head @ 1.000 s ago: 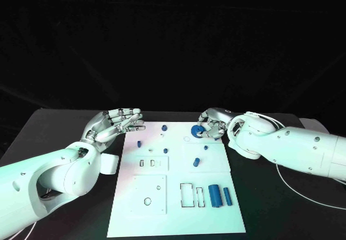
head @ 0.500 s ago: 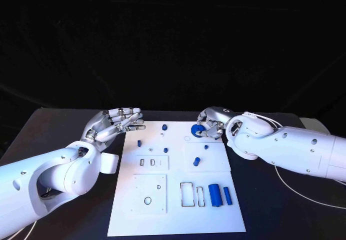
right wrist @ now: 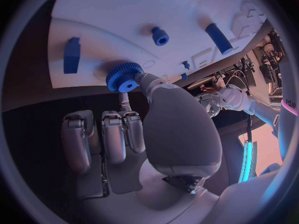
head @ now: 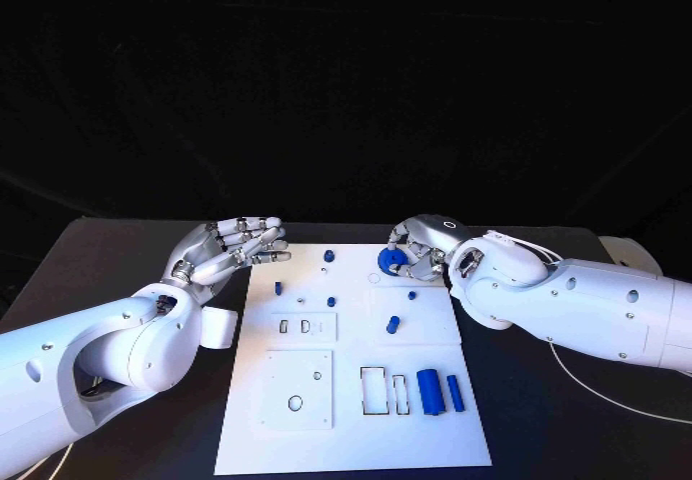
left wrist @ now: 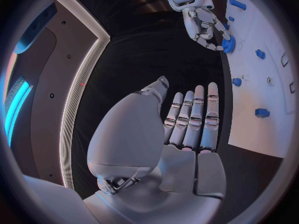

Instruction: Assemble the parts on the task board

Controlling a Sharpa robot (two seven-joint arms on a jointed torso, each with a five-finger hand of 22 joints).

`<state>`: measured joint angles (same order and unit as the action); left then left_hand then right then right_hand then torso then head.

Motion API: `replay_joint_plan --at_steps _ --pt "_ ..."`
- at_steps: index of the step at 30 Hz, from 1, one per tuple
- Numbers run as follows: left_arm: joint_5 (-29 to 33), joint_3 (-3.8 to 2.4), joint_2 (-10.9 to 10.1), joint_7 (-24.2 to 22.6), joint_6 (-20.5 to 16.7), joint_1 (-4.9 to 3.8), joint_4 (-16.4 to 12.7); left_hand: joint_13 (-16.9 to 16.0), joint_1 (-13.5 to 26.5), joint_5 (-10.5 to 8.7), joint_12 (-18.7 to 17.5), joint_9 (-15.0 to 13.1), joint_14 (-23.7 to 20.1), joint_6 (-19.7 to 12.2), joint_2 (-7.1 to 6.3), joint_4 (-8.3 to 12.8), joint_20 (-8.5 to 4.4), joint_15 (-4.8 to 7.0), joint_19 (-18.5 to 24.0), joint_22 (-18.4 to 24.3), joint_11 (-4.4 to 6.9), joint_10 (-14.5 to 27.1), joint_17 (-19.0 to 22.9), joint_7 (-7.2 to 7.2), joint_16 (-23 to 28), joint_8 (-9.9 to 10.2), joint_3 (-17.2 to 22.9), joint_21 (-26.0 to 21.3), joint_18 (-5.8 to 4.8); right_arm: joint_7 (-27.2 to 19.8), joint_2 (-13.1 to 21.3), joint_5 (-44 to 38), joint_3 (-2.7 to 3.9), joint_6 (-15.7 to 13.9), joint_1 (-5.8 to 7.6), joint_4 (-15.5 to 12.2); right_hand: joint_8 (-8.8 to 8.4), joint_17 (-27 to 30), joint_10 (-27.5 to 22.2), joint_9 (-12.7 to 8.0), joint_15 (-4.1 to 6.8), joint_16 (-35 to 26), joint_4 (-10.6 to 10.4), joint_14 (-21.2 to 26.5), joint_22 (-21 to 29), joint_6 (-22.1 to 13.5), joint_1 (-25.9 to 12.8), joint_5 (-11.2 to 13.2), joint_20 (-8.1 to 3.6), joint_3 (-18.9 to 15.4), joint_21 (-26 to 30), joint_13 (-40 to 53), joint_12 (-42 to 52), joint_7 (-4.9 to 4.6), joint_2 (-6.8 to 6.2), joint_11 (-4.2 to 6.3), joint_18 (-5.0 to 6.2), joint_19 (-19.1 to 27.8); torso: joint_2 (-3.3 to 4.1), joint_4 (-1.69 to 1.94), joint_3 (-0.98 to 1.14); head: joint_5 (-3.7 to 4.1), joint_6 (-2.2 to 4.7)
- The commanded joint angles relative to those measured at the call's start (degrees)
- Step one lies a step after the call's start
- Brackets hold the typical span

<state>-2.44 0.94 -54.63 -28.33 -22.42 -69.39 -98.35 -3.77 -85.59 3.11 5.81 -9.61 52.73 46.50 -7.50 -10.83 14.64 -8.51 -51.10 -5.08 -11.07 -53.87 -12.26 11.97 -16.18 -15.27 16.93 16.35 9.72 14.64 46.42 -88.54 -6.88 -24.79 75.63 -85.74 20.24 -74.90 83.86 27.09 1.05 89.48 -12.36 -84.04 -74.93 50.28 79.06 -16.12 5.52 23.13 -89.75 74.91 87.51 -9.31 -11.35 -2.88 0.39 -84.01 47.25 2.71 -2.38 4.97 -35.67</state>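
Note:
The white task board [head: 353, 420] lies in the middle of the black table. My right hand [head: 418, 250] pinches a blue gear [head: 389, 259] between thumb and a finger over the board's far right corner. In the right wrist view the gear [right wrist: 123, 77] hangs by a round recess in the board [right wrist: 124, 10]; I cannot tell whether it touches. My left hand [head: 231, 248] hovers beside the board's far left corner, fingers straight, holding nothing. The left wrist view shows the left hand [left wrist: 187, 129], and beyond it the right hand [left wrist: 204, 25] with the gear [left wrist: 228, 46].
Small blue pegs [head: 329, 256] [head: 278, 288] [head: 330, 300] stand on the far half of the board, and a short blue piece [head: 392, 323] stands mid-right. A thick blue cylinder [head: 428, 389] and a thinner one [head: 454, 392] lie near right, beside two rectangular slots [head: 372, 388].
My right arm has shifted a little to the left, carrying the gear slightly farther over the board's corner. The left hand has not moved.

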Motion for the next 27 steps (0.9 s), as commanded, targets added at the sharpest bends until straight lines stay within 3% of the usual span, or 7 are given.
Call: replay_joint_plan --at_steps 1,8,13,19,27 --pt "-0.3 -0.04 0.1 -0.3 1.0 -0.06 0.0 0.0 0.1 -0.14 -0.2 0.1 -0.2 -0.4 -0.25 0.1 0.06 -0.23 -0.4 0.1 -0.04 0.1 -0.1 1.59 0.2 0.4 0.3 0.1 0.86 0.1 0.0 -3.6 0.08 -3.7 0.13 -1.3 -0.12 -14.4 4.8 0.2 0.29 0.3 0.0 -5.8 -15.1 2.8 -0.1 -0.3 -0.52 0.4 -0.3 13.6 0.4 2.27 -0.19 0.45 -0.39 -6.0 0.01 0.00 0.02 -0.14 0.19" --pt "-0.3 -0.04 0.3 -0.3 1.1 -0.06 0.0 0.0 0.1 -0.14 -0.2 0.1 -0.2 -0.4 -0.25 0.1 0.06 -0.23 -0.4 0.1 -0.04 0.1 -0.1 1.59 0.2 0.4 0.3 0.1 0.86 0.9 -1.1 -8.4 0.18 -5.1 0.65 -4.6 -0.14 -14.5 4.9 0.2 0.31 0.3 0.1 -5.8 -15.1 2.8 -0.2 -0.4 -0.54 0.5 -0.3 13.6 0.5 2.29 -0.26 0.47 -0.39 -6.0 0.01 -0.01 -0.05 -0.33 0.36" --pt "-0.3 -0.04 0.4 -0.3 1.1 -0.06 0.0 0.0 0.1 -0.15 -0.3 0.1 -0.2 -0.4 -0.16 0.3 0.03 -0.22 -0.6 0.1 -0.04 0.0 -0.1 1.59 0.3 0.4 0.4 0.1 0.85 1.4 -3.5 -10.5 0.19 -5.1 0.78 -5.0 -0.17 -14.5 4.9 0.2 0.33 0.3 0.1 -5.8 -15.1 2.9 -0.2 -0.3 -0.56 0.6 -0.3 13.6 0.5 2.30 -0.29 0.48 -0.39 -6.0 -0.01 0.13 -0.08 -0.48 0.39" --pt "-0.3 -0.04 0.5 -0.3 1.0 -0.06 0.0 0.0 0.1 -0.15 -0.4 0.1 -0.2 -0.4 -0.17 0.3 0.02 -0.23 -0.6 0.1 -0.05 0.1 -0.2 1.59 0.3 0.4 0.4 0.1 0.84 1.6 -7.3 -11.4 0.06 -4.8 0.78 -3.4 -0.17 -14.5 4.9 0.2 0.33 0.3 0.1 -5.8 -15.1 2.9 -0.2 -0.3 -0.56 0.6 -0.3 13.6 0.5 2.30 -0.29 0.48 -0.39 -6.0 0.04 0.17 -0.22 -0.64 0.26" --pt "-0.3 -0.05 0.6 -0.5 0.9 -0.06 0.0 0.0 0.1 -0.15 -0.4 0.1 -0.2 -0.4 -0.17 0.3 0.02 -0.23 -0.6 0.1 -0.05 0.1 -0.2 1.59 0.3 0.4 0.4 0.1 0.84 1.2 -11.9 -11.5 -0.44 -4.2 0.02 0.3 -0.35 -14.5 4.9 0.2 0.36 0.3 0.0 -5.8 -15.1 2.9 -0.4 -0.3 -0.61 0.8 -0.3 13.6 0.5 2.29 -0.32 0.49 -0.39 -6.0 0.09 0.26 -0.21 -0.85 0.11"
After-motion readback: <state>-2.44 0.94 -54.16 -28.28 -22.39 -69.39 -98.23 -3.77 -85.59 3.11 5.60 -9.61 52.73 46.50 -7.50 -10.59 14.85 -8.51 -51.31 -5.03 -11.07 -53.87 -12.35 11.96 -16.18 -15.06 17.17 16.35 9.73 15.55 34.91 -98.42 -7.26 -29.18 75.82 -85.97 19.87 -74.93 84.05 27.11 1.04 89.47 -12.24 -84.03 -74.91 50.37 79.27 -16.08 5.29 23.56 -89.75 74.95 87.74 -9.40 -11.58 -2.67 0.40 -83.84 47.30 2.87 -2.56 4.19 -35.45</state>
